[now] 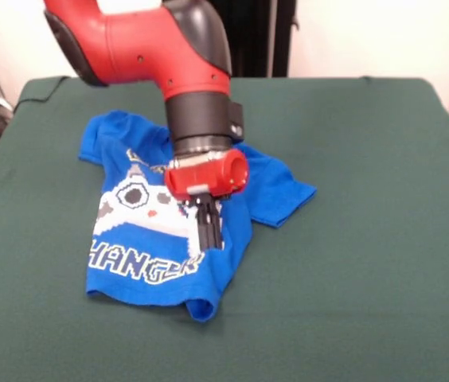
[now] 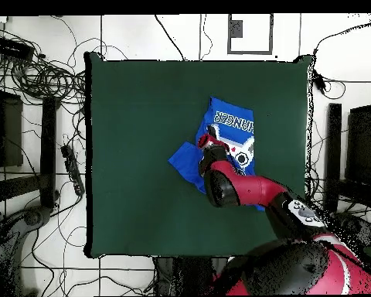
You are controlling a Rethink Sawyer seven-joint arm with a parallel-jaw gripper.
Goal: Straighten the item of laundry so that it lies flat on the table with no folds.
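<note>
One rumpled blue T-shirt (image 1: 169, 239) directly under lowered fingers (image 1: 211, 227), green table (image 1: 368, 278)

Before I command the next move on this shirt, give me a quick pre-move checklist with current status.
1. Small bright blue T-shirt with pixel controller print flat: not ok; its hem corner is folded and the lettering partly hidden.
2. Sleeve spread: ok, in the front view.
3. Gripper over the shirt: ok, black fingers point down at the print.
4. Fingers open or shut: shut.
5. Fingers touching fabric: cannot tell.
6. Room on the dark green felt-covered table for spreading: ok.
</note>
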